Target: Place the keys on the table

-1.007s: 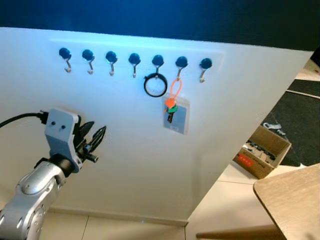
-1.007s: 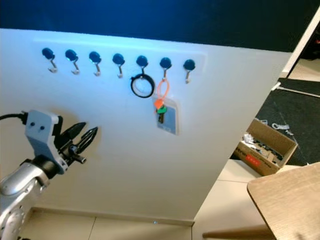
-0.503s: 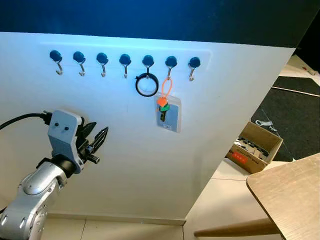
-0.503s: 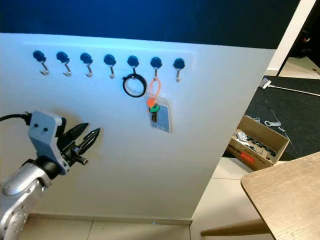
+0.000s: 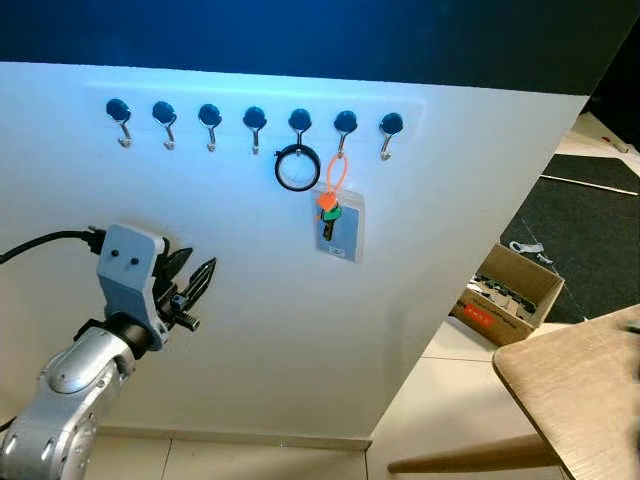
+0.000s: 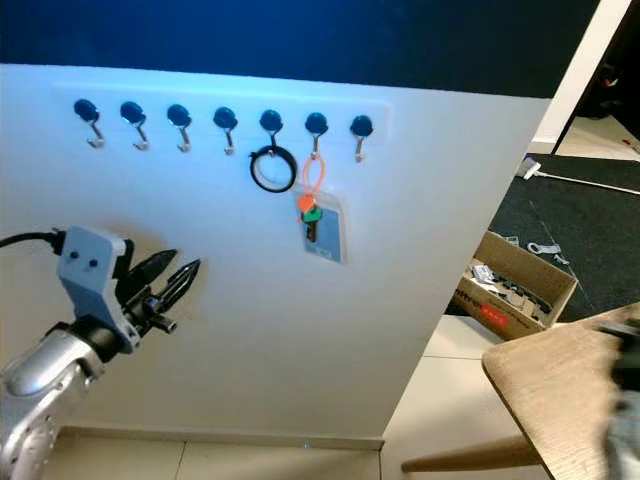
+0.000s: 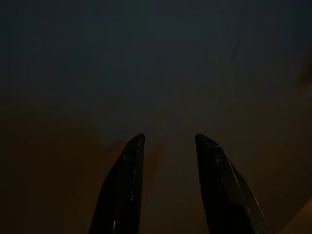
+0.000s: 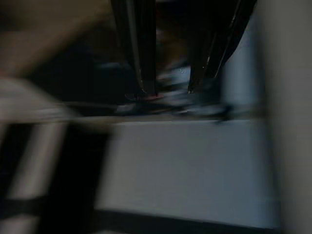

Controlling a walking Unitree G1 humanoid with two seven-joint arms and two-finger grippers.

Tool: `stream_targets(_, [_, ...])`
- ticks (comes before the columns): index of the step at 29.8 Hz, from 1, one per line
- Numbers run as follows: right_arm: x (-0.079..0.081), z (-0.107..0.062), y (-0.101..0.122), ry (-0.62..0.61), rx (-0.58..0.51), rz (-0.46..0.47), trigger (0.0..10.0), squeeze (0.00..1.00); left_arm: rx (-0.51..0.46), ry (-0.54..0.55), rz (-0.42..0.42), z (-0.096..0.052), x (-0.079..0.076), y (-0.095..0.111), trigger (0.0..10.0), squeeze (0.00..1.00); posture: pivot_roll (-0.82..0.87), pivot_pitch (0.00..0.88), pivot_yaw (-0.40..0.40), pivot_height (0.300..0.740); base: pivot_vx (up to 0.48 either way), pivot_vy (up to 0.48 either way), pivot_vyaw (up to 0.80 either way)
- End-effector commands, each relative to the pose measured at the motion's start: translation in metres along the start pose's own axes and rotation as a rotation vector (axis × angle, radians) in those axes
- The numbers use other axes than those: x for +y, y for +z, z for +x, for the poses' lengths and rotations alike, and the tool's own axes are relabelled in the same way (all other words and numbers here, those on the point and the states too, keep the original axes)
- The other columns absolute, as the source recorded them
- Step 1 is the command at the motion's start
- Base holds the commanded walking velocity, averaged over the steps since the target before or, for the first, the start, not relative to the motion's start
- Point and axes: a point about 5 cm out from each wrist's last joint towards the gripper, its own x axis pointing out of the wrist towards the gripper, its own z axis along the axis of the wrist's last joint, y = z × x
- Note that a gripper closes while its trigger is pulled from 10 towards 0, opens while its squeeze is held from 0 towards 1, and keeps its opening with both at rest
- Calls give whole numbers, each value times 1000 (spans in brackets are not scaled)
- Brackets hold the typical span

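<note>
From my left hand [image 5: 200, 278], fingers slightly spread at lower left, the keys [image 5: 329, 212] hang vertically on an orange loop toward the upper right, centre frame.

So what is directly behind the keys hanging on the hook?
Behind the keys hangs a clear card holder, flat against the white wall. The keys cover its upper left part; what it holds cannot be made out.

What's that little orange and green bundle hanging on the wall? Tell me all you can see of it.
Those are the keys: a dark key with orange and green tags, hung by an orange loop from the sixth blue-knobbed hook of a row of seven. They dangle against a pale card on the white wall, beside a black ring. Nothing grips them.
</note>
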Motion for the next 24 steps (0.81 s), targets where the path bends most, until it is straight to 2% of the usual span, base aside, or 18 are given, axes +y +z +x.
stream_targets(1, [14, -3, -1, 72, 12, 35, 10000, 0, -8, 19, -1, -2, -6, -1, 10000, 0, 87, 170, -24, 740, 0, 0, 0])
stream_targets(3, [56, -7, -5, 205, 25, 119, 10000, 0, -30, 70, 42, -4, -15, 5, 10000, 0, 117, 169, -36, 740, 0, 0, 0])
stream_targets(4, [56, -7, -5, 205, 25, 119, 10000, 0, -30, 70, 42, -4, -15, 5, 10000, 0, 117, 169, -36, 740, 0, 0, 0])
stream_targets(6, [84, -11, -6, 297, 32, 171, 10000, 0, -51, 111, 87, -7, -23, 10, 10000, 0, 131, 168, -44, 740, 0, 0, 0])
stream_targets(7, [95, -11, -6, 327, 34, 190, 10000, 0, -59, 132, 101, -7, -27, 13, 10000, 0, 143, 165, -54, 740, 0, 0, 0])
stream_targets(8, [95, -11, -6, 327, 34, 190, 10000, 0, -59, 132, 101, -7, -27, 13, 10000, 0, 143, 165, -54, 740, 0, 0, 0])
stream_targets(9, [107, -11, -4, 370, 35, 215, 10000, 0, -75, 163, 116, -8, -32, 17, 10000, 0, 151, 163, -61, 740, 0, 0, 0])
stream_targets(13, [111, -11, -3, 384, 33, 223, 10000, 0, -83, 174, 120, -8, -34, 19, 10000, 0, 151, 163, -61, 740, 0, 0, 0])
stream_targets(15, [124, -8, -2, 441, 27, 238, 10000, 0, -164, 220, 128, -1, -40, 37, 10000, 0, 170, 152, -83, 740, 0, 0, 0])
stream_targets(17, [126, -8, -3, 454, 30, 237, 10000, 0, -187, 217, 125, 1, -42, 43, 10000, 0, 172, 151, -88, 740, 0, 0, 0])
stream_targets(21, [131, -14, -13, 487, 65, 220, 10000, 0, -245, 150, 118, 6, -53, 56, 10000, 0, 179, 149, -99, 740, 0, 0, 0])
stream_targets(24, [136, -26, -34, 524, 143, 194, 10000, 0, -311, 98, 101, 13, -67, 72, 10000, 0, 190, 147, -107, 740, 0, 0, 0])
